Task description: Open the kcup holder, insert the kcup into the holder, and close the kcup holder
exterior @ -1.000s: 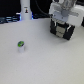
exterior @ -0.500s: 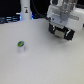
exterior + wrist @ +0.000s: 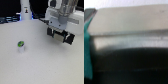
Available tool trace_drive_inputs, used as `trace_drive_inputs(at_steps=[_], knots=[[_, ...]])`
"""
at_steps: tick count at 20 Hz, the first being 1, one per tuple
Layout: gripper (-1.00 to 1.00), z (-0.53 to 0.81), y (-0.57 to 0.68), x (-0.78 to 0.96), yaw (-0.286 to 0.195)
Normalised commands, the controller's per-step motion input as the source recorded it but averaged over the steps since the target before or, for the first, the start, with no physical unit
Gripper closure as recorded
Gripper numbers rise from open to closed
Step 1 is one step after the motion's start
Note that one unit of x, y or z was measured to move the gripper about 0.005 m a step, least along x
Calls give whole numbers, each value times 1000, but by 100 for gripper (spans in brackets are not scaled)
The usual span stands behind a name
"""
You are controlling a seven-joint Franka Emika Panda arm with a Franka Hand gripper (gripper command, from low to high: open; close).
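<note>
Since the earlier frames, only the arm had shifted: it had mainly lowered, the black gripper moving down with it, while the pod had stayed put on the white surface.

The kcup [image 3: 20, 46] stood upright, green top up, alone in open space toward the exterior view's left and well apart from everything else. The kcup holder [image 3: 62, 36] was not in view; the dark parts with pale strips below the arm were the gripper's own fingers. So the pod lay away from the fingers toward the exterior view's left and nearer the camera, with bare tabletop between them; its long axis was vertical.

The gripper [image 3: 56, 30] hung over bare tabletop, with no holder at it. The wrist view showed only a close pale grey band [image 3: 129, 32] above a dark surface and a teal edge at one side, too blurred to identify with confidence. Whether the fingers were spread or closed could not be told from either view.

Judging by this, the arm was only moving over the bare table: the pod was untouched and the holder could not be seen.

A tall white post [image 3: 24, 11] stood at the back, clear of the work.
</note>
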Motion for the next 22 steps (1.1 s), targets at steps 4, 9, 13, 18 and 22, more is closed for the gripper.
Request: trace_drive_inputs(at_steps=[4,9,13,18,22], knots=[[100,189,-374,891,-71],[100,199,-363,865,-72],[100,152,-336,825,-71],[-100,120,-192,515,-39],[100,166,-121,344,-15]])
